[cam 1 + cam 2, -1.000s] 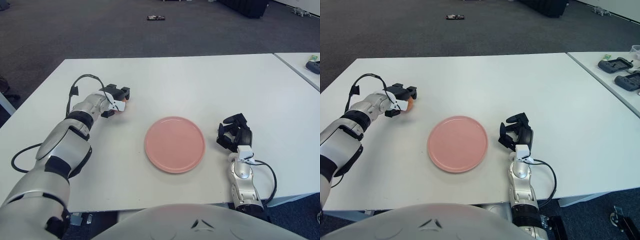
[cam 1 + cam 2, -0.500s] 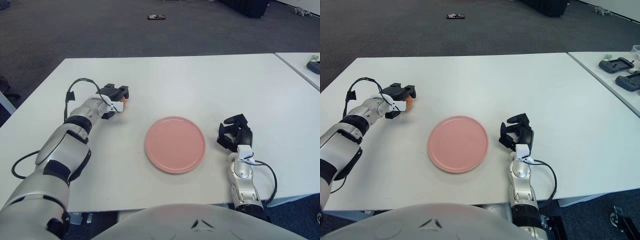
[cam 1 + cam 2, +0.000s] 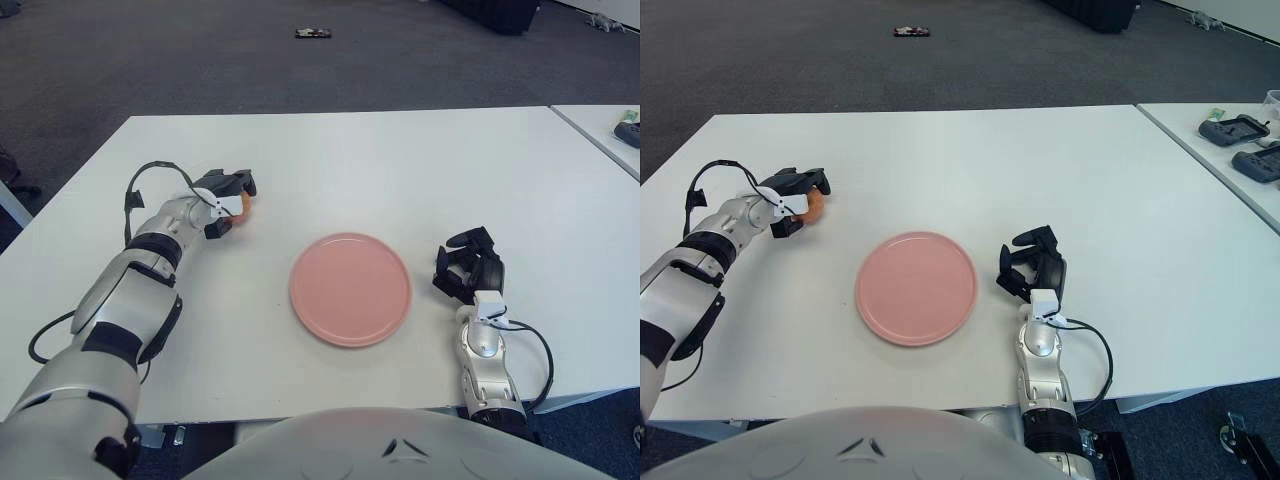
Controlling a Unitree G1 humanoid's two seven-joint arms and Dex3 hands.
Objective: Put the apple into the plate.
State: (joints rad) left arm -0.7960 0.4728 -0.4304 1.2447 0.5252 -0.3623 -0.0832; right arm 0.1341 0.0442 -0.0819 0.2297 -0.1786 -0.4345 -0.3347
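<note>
Since a second ago the left hand (image 3: 790,196) has drawn slightly toward the counter's left edge, and more of the apple (image 3: 815,206) now shows as an orange sliver under its fingers. That hand sits over the left part of the white counter (image 3: 400,170), its dark fingers curled around the apple; whether the fruit touches the surface cannot be told, since the fingers cover most of it. A black cable (image 3: 140,185) loops up from the left wrist.

Well apart to the right, near the middle of the counter toward its near edge, lies the pink plate (image 3: 350,289), with nothing on it. The right hand (image 3: 468,268) shows just beside the plate on its right side, close to the near edge, fingers curled inward and holding nothing.

Another white counter (image 3: 1230,150) stands beyond the right edge, carrying some dark devices (image 3: 1238,128).
</note>
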